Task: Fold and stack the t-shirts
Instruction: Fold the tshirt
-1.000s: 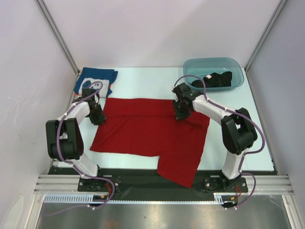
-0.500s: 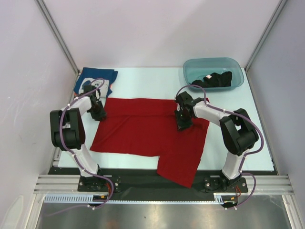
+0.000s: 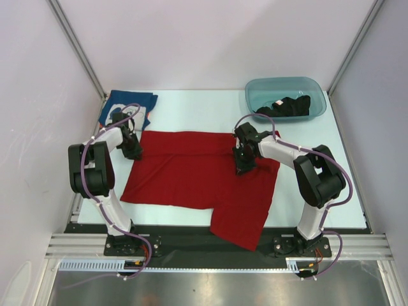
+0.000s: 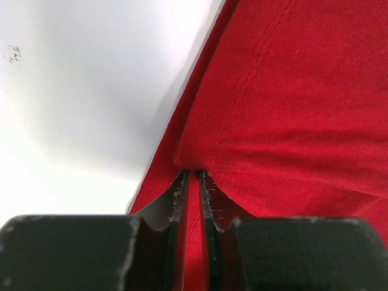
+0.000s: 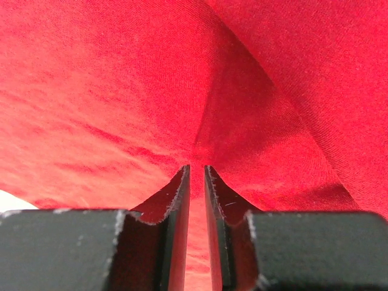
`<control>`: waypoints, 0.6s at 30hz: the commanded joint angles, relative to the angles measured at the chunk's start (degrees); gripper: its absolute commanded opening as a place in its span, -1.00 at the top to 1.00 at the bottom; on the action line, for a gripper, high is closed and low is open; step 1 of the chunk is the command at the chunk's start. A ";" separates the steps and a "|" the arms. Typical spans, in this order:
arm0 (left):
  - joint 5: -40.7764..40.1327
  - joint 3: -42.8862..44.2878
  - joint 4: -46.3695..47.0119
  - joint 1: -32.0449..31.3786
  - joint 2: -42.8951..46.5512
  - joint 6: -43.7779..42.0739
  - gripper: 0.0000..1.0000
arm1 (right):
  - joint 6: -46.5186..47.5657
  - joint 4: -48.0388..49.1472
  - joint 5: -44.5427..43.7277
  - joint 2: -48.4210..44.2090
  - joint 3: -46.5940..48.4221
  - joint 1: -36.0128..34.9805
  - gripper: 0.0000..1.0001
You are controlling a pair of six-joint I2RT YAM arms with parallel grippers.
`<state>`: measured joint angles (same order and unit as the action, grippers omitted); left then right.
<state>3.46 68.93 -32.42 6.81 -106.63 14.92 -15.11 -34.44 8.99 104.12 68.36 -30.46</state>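
**Left hand (image 3: 132,150) and right hand (image 3: 245,160) both closing on the red tee (image 3: 191,175)**

Quick shuffle over the last second. The right hand has come off the far hem and slid a little nearer, onto the body of the cloth. The left arm has tucked its elbow in, and its hand has crept up toward the tee's far-left corner. For the last half second, almost nothing has moved. The tee's outline looks the same, so no fold has started. This reads as two grips being set, with the lift to come.

The wrist views show the grips closing. The left hand's fingers (image 4: 179,193) are nearly together, with a ridge of red cloth nipped at the tips right at the tee's left edge and bare counter (image 4: 73,91) beside it. The right hand's fingers (image 5: 177,194) stand just as narrow, with red fabric lying beneath them and cloth all round.

The red tee lies spread across mid-counter between the arms, and its near-right flap drapes over the near edge. The left hand sits on its far-left corner, the right on its far-right part, just inside the hem. The blue tee (image 3: 131,105) lies just behind the left hand. The black tee (image 3: 287,105) sits in the tub (image 3: 255,89), far right.
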 commanded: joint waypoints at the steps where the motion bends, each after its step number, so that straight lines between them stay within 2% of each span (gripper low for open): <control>1: 0.67 1.65 0.70 0.49 -0.95 -0.85 0.72 | -0.88 1.39 0.67 -0.76 -0.15 -0.48 0.61; 6: -1.35 1.56 0.78 0.40 -0.34 -0.94 0.99 | -1.23 1.56 0.67 -0.23 -0.33 -0.74 0.62; 11: -3.29 2.09 0.61 0.40 3.61 -0.77 0.99 | -2.29 1.91 0.15 0.47 -1.12 -1.09 0.69; 18: -8.73 5.16 -2.20 0.22 5.73 -1.29 0.99 | -5.19 2.44 -0.91 3.11 -3.49 -1.27 0.88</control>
<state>-1.43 70.85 -33.76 6.90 -104.42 14.87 -18.52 -32.99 9.30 105.23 66.35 -31.27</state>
